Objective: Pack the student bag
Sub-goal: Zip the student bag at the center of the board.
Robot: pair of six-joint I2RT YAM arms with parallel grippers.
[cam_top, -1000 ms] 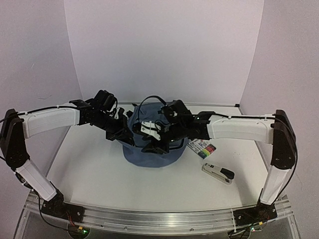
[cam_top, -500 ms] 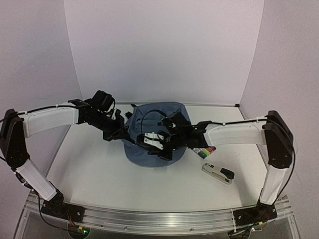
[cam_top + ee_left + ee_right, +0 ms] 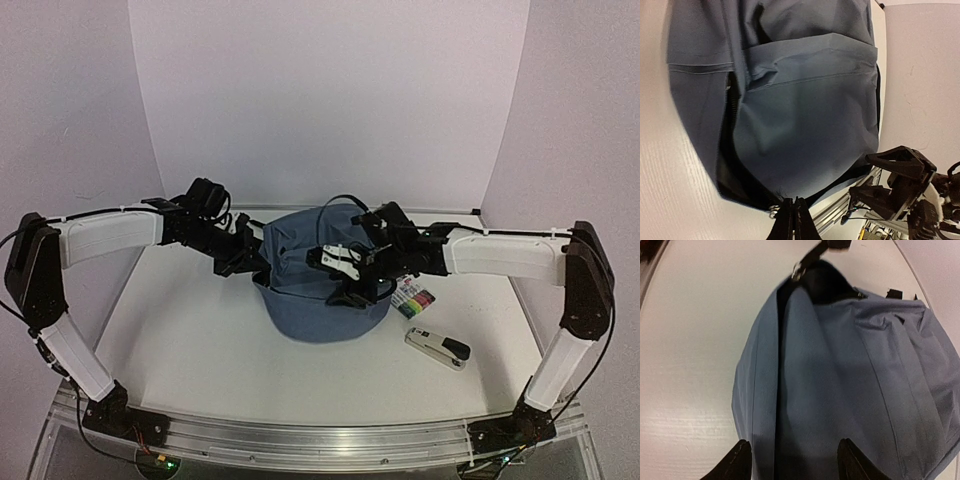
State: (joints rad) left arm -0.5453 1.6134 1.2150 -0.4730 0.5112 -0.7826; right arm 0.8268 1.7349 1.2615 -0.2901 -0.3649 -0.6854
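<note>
The backpack [image 3: 318, 300] lay in the middle of the white table [image 3: 190, 340], a soft slate-blue heap with black zippers, its rounded end toward 6 o'clock. In the left wrist view a front pocket panel [image 3: 810, 125] faced the camera, and a dark gap ran along the black zipper [image 3: 732, 150] at the panel's 9 o'clock side.

The left claw [image 3: 252, 262] sat at the backpack's 10 o'clock edge. Its fingers [image 3: 790, 222] were pressed together, pinching the bag's black zipper edge, with a small metal pull ring [image 3: 772, 210] just beside the tips. The right wrist view showed the same ring [image 3: 799, 272] at 12 o'clock, hanging from a black tab.

The right claw [image 3: 350, 285] hovered over the backpack's middle. Its fingers [image 3: 737, 462] were spread wide, with nothing pinched and only blue fabric below them.

A pack of coloured markers [image 3: 415, 300] lay just beside the backpack at 3 o'clock. A stapler [image 3: 438, 347] lay near it at 4 o'clock, apart from the bag.
</note>
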